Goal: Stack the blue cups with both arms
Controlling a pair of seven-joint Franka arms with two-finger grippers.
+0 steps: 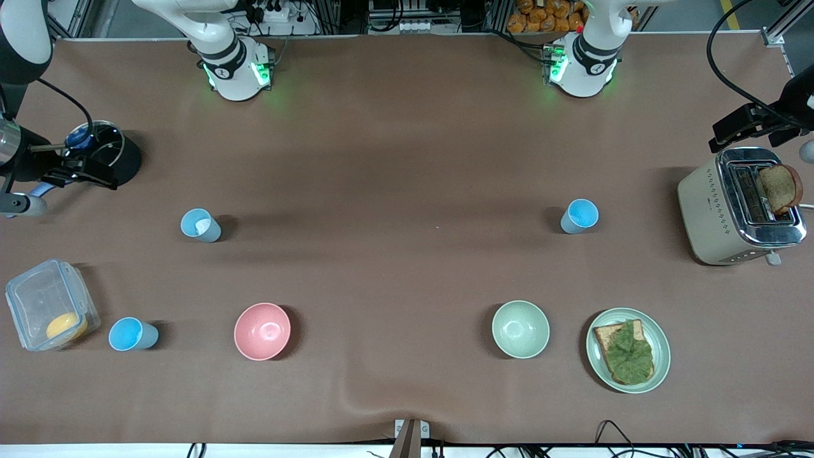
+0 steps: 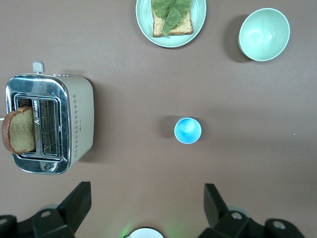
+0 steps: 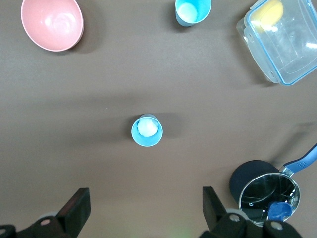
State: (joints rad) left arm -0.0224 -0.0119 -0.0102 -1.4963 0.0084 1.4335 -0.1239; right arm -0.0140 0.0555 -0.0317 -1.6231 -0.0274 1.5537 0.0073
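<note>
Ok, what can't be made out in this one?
- Right tool: front view's edge cuts off its arm.
- Left tool: same at the other edge.
- White thing in the pale blue cup: too small to identify.
- Pot contents: lid glare hides them.
- Toaster slots: bread covers one.

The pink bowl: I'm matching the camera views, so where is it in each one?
Front view: pink bowl low in the picture, beside a sky blue cup.
Left wrist view: not in it.
Right wrist view: at the upper corner.
Shared landmark: the pale blue cup with whitish inside.
</note>
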